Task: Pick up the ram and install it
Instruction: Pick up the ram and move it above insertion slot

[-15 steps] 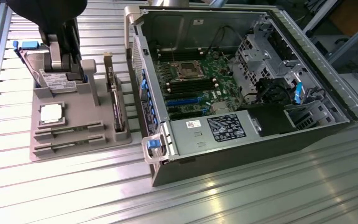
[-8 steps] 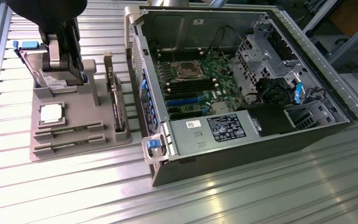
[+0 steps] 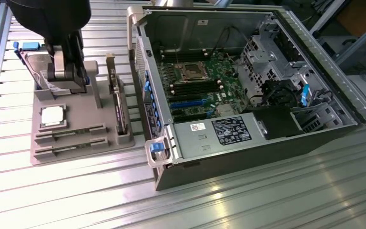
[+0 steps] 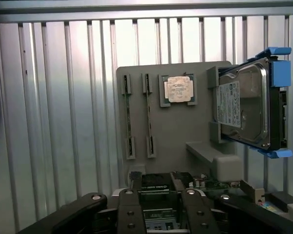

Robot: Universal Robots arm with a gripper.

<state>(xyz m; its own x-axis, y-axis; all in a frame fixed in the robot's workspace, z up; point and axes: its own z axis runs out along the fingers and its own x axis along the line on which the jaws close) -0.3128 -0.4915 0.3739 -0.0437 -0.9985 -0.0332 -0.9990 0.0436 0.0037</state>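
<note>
Two ram sticks stand edge-up in narrow slots of the grey holder block; in the exterior view those slots are at the block's near end. My gripper is open, and its fingers have nothing between them. It hangs over the green expansion card at the block's edge, well apart from the ram. Seen from outside, the gripper hangs over the block's far end, beside the hard drive.
The block also carries a silver CPU and the upright expansion card. An open computer case with its motherboard lies at the exterior view's right. The table is ribbed metal.
</note>
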